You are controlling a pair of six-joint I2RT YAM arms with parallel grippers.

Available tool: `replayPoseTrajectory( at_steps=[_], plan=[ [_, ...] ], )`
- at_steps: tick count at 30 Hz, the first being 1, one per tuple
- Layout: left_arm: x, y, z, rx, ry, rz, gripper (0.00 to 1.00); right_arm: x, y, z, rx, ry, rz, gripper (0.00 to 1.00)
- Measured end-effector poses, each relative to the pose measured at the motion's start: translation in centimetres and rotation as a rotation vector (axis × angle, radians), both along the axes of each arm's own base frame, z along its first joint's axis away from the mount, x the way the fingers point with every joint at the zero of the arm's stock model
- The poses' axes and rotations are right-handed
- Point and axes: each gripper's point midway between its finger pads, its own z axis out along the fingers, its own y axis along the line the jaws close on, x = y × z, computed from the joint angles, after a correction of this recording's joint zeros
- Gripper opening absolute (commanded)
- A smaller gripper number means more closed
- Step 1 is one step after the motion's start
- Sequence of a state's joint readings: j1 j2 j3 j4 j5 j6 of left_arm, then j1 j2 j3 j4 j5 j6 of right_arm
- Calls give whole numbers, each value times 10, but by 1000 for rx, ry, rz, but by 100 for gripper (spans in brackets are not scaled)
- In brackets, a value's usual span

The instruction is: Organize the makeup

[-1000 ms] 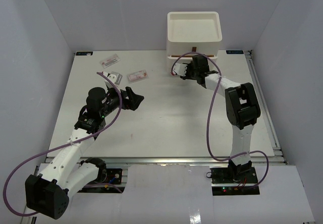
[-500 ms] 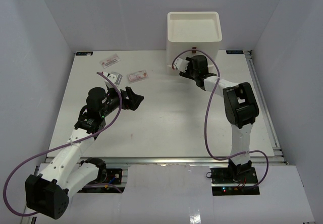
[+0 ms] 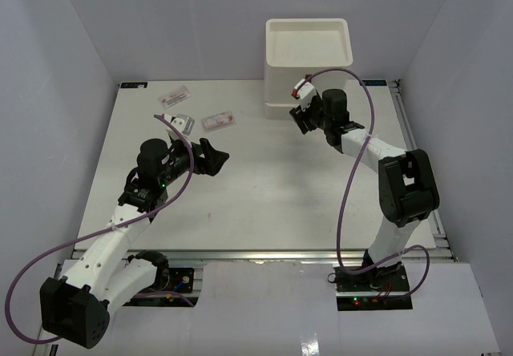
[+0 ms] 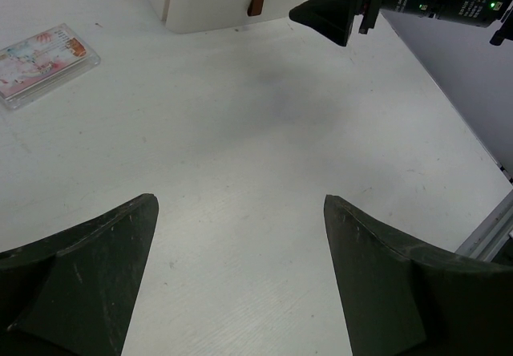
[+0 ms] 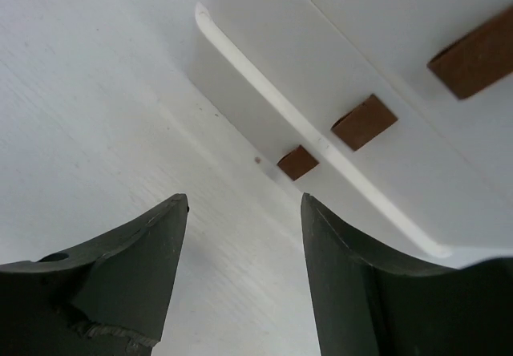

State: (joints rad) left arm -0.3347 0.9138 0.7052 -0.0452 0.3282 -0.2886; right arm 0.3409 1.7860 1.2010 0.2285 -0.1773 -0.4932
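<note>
Nearest, my left claw [image 3: 215,157] stays where it was, low in the left half of the frame, fingers spread wide over bare table [image 3: 264,204] and holding nothing. Farther up, my right claw [image 3: 298,119] has drawn back and rightward from the foot of the white drawer box [image 3: 309,67]. It is parted and empty, forearm stretched forward, wrist tipped toward the brown handles [image 5: 365,122]. I judge sorting is still under way: one pink packet [image 3: 218,120] and a second packet [image 3: 175,96] lie loose at upper left.
</note>
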Motion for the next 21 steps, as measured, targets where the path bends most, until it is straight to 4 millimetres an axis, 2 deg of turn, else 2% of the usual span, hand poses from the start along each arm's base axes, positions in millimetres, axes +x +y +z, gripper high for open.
replayPoseTrajectory(
  at_steps=[6,11,16,21],
  plan=[
    [0,0,0,0,0,-1,98,-2,-4,-16,249,162,-173,72],
    [0,0,0,0,0,-2,98,10,-11,-28,411,233,-339,72],
    [0,0,-1,1,4,-2,98,30,-9,-46,519,291,-437,69],
    [2,-2,-9,6,27,-9,98,41,-9,-74,555,341,-495,64]
  ],
)
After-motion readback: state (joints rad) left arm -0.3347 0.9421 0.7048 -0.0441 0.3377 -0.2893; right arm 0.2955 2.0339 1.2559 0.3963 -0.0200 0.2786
